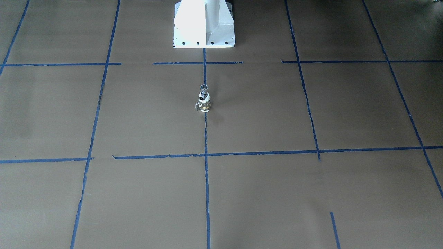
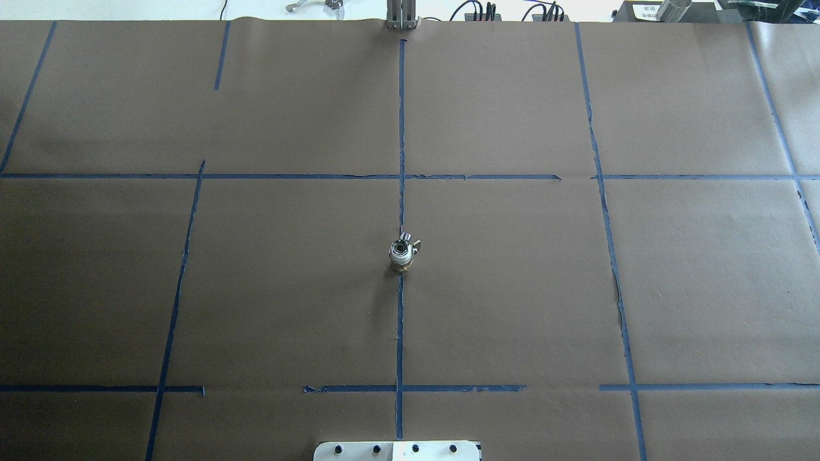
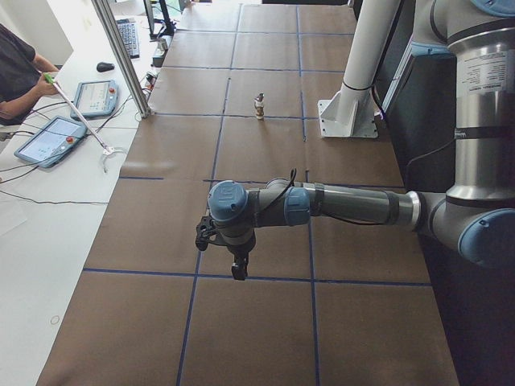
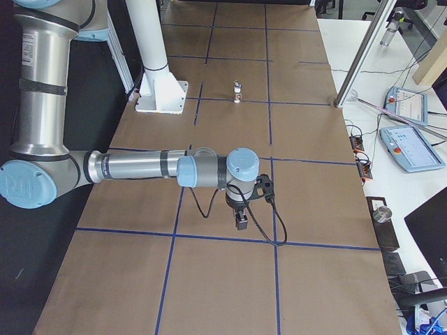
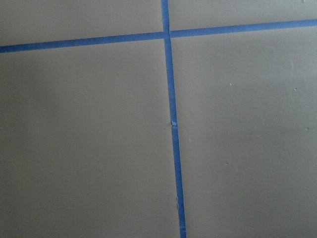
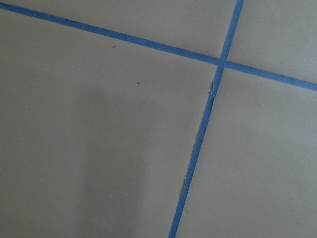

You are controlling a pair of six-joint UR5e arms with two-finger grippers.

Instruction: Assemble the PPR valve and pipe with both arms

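Note:
The PPR valve [image 1: 205,103], white with a brass base and a small side handle, stands upright on the centre blue tape line. The chrome pipe [image 1: 204,88] sits on top of it with its round open end up. The pair also shows in the overhead view [image 2: 401,253] and, small, in both side views [image 3: 259,106] [image 4: 238,91]. My left gripper [image 3: 239,269] hangs high over the paper, far from them. My right gripper [image 4: 241,222] does the same at the other end. Both show only in side views, so I cannot tell if they are open or shut. Both wrist views show only paper and tape.
Brown paper with blue tape grid lines [image 2: 400,128] covers the table. The robot's white base [image 1: 204,24] stands behind the parts. A metal post [image 3: 121,56] rises at the table's far edge. Tablets [image 3: 48,141] and an operator with a stick are beyond that edge.

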